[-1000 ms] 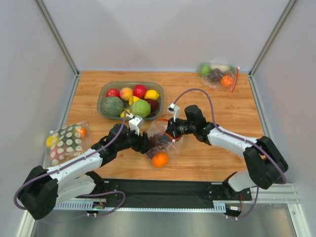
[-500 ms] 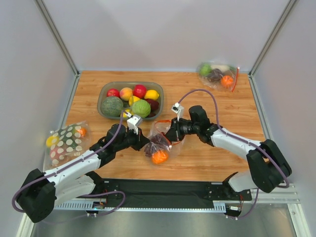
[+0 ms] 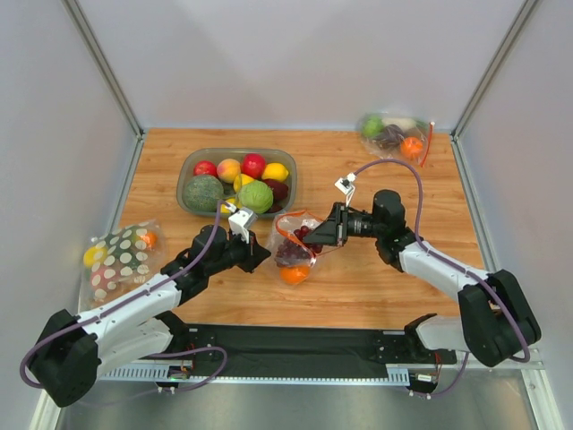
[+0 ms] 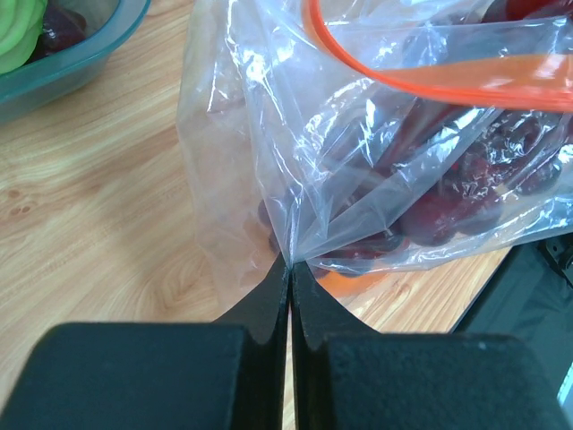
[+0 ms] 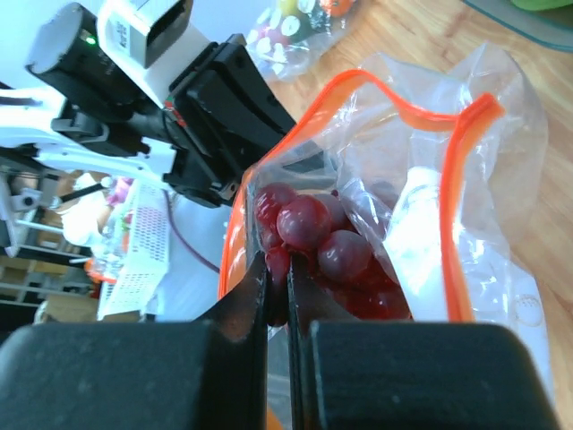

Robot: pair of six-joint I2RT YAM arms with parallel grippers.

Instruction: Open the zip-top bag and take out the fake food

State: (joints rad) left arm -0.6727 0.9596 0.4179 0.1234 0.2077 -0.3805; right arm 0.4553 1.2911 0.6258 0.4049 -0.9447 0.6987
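Though the zip-top bag [image 4: 242, 134] gapes open, grape bunch [image 5: 304, 224] and orange [image 3: 294, 274] lie inside it; left hand [image 4: 289, 269] pinches its side film, right hand [image 5: 277, 273] the grapes.

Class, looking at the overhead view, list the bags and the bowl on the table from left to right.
Polka-dot bag → fruit bowl → zip-top bag → second clear bag, in the far right corner.

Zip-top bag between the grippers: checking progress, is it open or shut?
Open: zip-top bag has its orange zip strip parted, grape bunch showing inside.
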